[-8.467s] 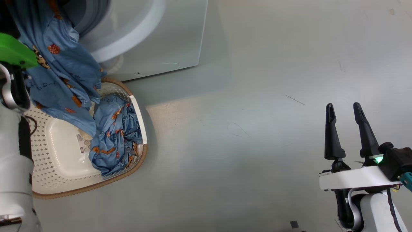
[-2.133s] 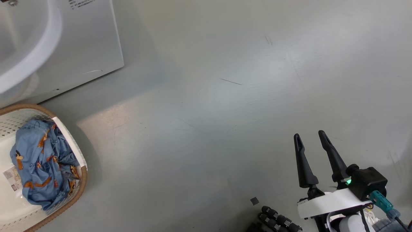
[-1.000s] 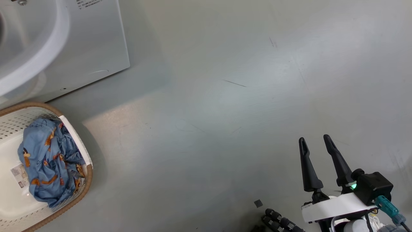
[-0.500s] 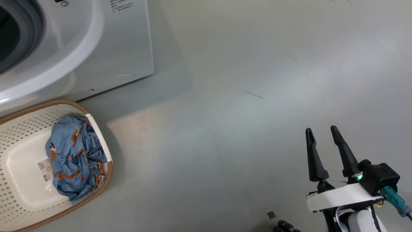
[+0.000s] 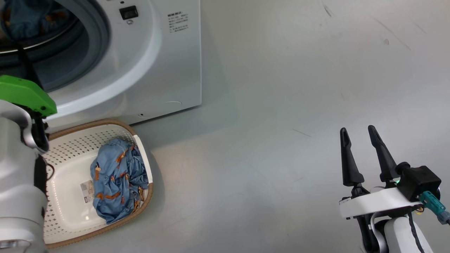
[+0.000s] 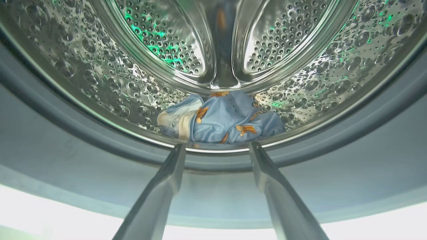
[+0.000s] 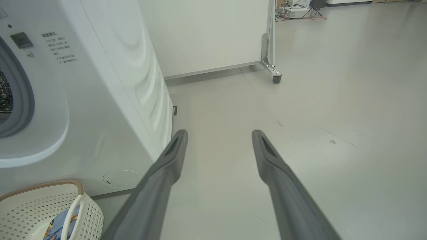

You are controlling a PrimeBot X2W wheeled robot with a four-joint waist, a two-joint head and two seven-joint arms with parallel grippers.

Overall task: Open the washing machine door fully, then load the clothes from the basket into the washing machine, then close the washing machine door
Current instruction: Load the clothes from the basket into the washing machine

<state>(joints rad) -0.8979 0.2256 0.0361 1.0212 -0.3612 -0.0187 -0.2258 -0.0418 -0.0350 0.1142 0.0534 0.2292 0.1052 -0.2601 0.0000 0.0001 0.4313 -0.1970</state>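
Some clothes [image 5: 117,182] lie in basket [image 5: 70,154], others in drum [image 6: 100,83].

Blue garment [image 6: 220,118] that hung above basket [image 5: 81,144] now lies in drum [image 6: 100,83], left end effector [image 6: 217,145] emptied, spread wide

- One washing machine [image 5: 168,52], at ten o'clock in the head view.
- One steel drum [image 6: 100,83].
- One basket [image 5: 70,151], at eight o'clock.
- Two heaps of clothes [image 5: 117,184]: one in the basket, the other heap [image 6: 227,121] in the drum.
- One label [image 5: 86,191] on the basket's bottom.
- Two grippers: left gripper [image 6: 217,145] and right gripper [image 5: 357,128], with two fingers each.
- One wheeled partition [image 7: 206,33], at twelve o'clock in the right wrist view.
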